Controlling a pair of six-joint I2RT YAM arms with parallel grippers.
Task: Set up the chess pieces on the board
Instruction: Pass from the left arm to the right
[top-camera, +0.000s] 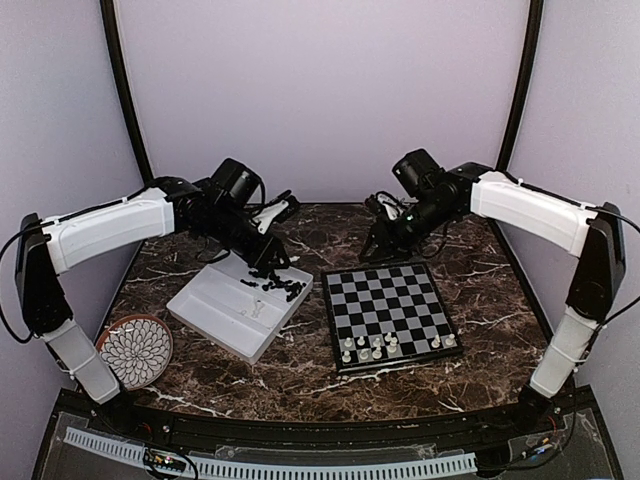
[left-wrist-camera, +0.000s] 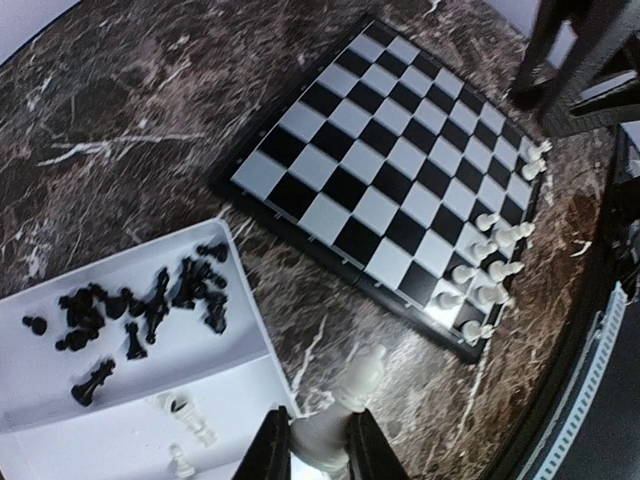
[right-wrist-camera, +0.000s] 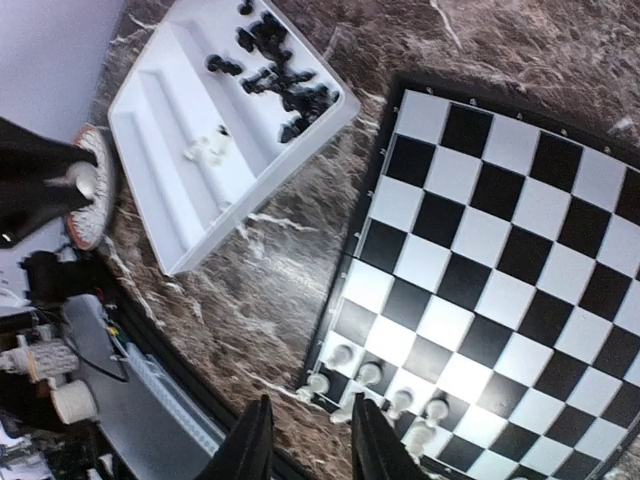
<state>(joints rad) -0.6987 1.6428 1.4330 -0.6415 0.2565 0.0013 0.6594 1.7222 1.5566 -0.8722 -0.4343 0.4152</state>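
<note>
We see a dark marbled table (top-camera: 300, 380) inside lilac walls (top-camera: 320, 90). The left gripper (left-wrist-camera: 318, 440) reaches over the white tray (top-camera: 225, 310), pinching a white chess piece (left-wrist-camera: 345, 405). The board (top-camera: 390, 300) lies at the tray's 3 o'clock. It has white pieces (top-camera: 375, 345) along its 6 o'clock edge, while the black pieces (top-camera: 275, 283) are heaped in the tray. The right gripper (right-wrist-camera: 310, 440) hangs near the board's 12 o'clock edge, fingers apart and empty.

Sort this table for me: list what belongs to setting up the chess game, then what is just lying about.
For the job:
- board
- white pieces on its near rows
- black pieces in the tray
- white piece held in the left gripper

Lying about:
- round patterned plate
</note>
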